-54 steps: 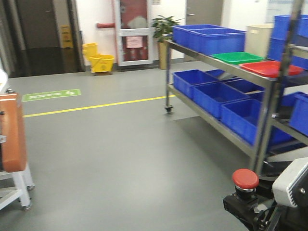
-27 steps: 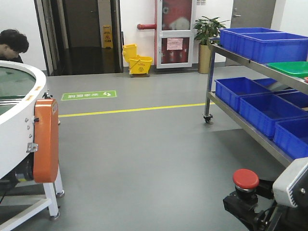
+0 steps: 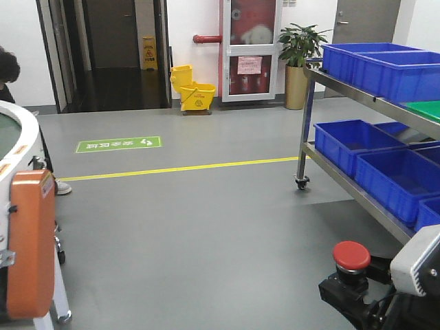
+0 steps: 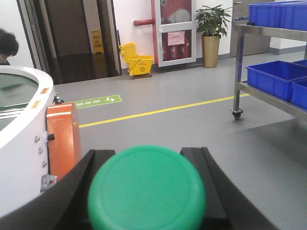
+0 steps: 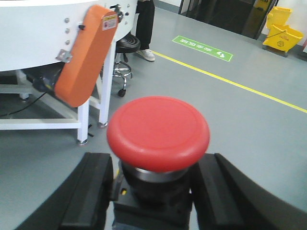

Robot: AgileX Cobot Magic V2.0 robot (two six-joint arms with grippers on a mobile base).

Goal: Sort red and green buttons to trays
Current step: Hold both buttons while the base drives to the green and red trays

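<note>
Right gripper (image 5: 158, 165) carries the red mushroom-capped push button (image 5: 158, 129) upright, black fingers (image 5: 93, 191) clamped on its dark body, high over the grey floor (image 3: 206, 227). Left gripper (image 4: 148, 152) matches it, its fingers (image 4: 72, 191) closed on the green mushroom-capped push button (image 4: 146, 189). Far right, the bright green plastic tray (image 3: 427, 110) sits on the steel shelf rack (image 3: 303, 137).

Factory or warehouse floor, not a home: smooth grey floor (image 3: 206, 234) with a painted yellow line (image 3: 185, 167) and a green floor marking (image 3: 118, 144). A steel rack on castors (image 3: 307, 124) is stacked with blue crates (image 3: 350, 141). Big white machine with an orange guard (image 3: 29, 251) at left. Back wall: red fire cabinet (image 3: 249, 48), yellow mop bucket (image 3: 192, 93), wet-floor sign (image 3: 148, 53).
</note>
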